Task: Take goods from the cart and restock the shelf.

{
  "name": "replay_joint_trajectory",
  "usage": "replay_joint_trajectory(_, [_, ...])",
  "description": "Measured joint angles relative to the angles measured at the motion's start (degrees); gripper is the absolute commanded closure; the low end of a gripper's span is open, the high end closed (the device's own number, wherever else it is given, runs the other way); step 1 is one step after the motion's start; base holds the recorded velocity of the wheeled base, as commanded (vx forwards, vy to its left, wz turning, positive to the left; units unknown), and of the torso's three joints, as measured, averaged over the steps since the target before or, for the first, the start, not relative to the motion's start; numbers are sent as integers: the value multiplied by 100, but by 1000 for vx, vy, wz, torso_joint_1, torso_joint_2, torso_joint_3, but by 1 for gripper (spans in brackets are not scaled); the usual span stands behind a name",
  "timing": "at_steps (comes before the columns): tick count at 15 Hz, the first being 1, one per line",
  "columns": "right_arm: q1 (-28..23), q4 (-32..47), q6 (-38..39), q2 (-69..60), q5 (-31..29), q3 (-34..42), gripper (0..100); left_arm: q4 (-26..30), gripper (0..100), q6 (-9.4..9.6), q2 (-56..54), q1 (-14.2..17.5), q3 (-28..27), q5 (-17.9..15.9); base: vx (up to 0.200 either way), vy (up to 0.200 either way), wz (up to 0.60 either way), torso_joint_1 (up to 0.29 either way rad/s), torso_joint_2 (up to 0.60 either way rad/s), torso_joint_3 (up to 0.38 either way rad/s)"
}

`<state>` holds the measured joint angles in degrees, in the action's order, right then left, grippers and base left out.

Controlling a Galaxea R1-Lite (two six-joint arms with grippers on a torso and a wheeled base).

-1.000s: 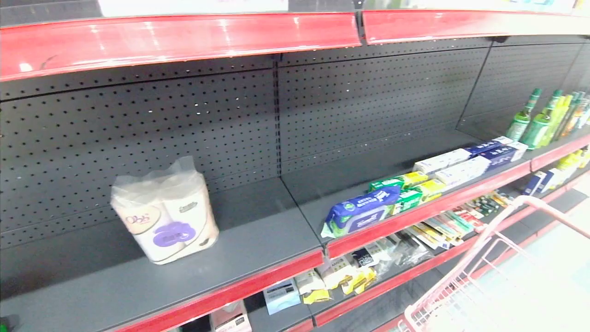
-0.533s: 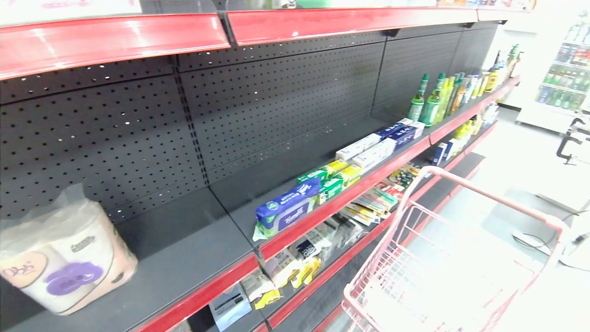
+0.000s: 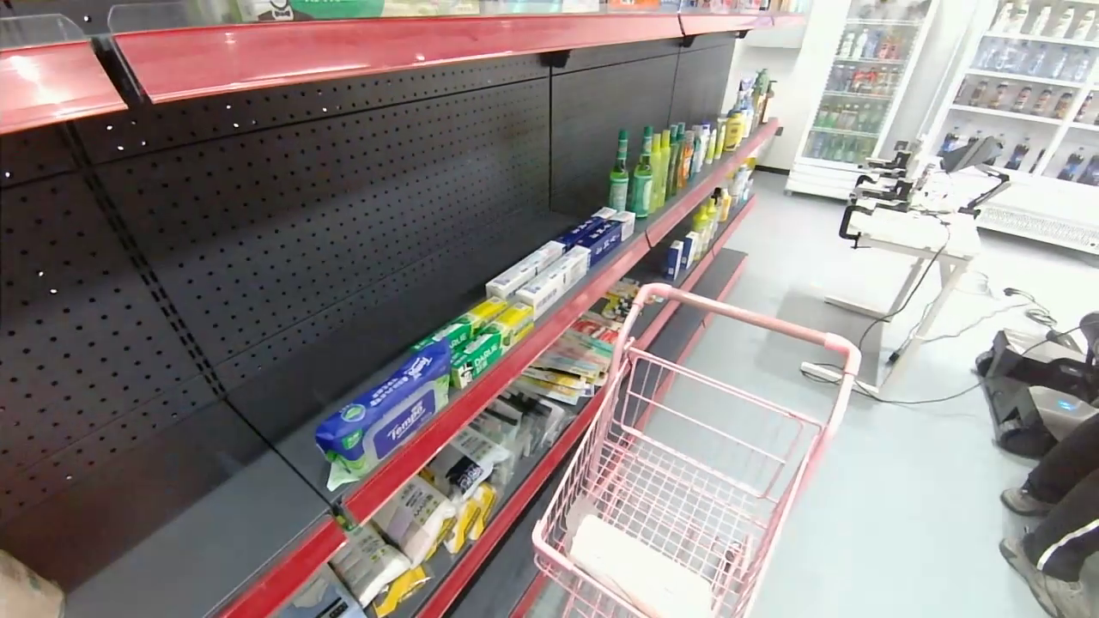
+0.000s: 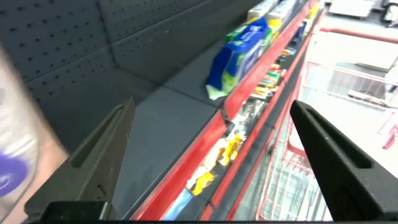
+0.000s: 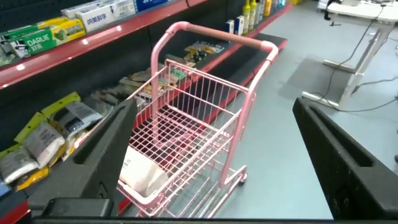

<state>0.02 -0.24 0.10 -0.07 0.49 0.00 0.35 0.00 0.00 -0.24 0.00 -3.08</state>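
Head camera swung right; goods themselves unmoved. I now see the rolls point(image 3: 19, 592) at my view's left edge on the shelf point(image 3: 206, 536) and most of the cart point(image 3: 743, 316), a white pack point(image 3: 640, 573) in its near corner: pickup next, I judge. My left claw point(image 4: 211, 109) is released, empty, by bare shelf; right claw point(image 5: 212, 104) released, facing the cart. Open board left of the wipes point(image 3: 382, 419); mind shelf edge, cart rim.

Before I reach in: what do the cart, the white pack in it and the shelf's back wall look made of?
Cart: thin metal wire, by its open grid, with a glossy pink coating.
White pack: soft-looking, rounded corners; perhaps paper goods in plastic film, unsure.
Back wall: matte dark sheet metal, likely, given its regular punched holes.
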Motion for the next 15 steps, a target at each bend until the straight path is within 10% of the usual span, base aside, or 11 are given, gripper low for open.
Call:
replay_joint_trajectory(7, [7, -79, 37, 93, 93, -232, 0, 0, 0, 0, 0, 0, 0, 0, 0, 0, 0, 0, 0, 0])
replay_joint_trajectory(11, [35, -148, 549, 1608, 191, -2164, 0, 0, 0, 0, 0, -2, 0, -6, 0, 0, 0, 0, 0, 0])
replay_joint_trajectory(15, [5, -148, -567, 3957, 167, -3511, 0, -2, 0, -2, 0, -2, 0, 0, 0, 0, 0, 0, 0, 0])
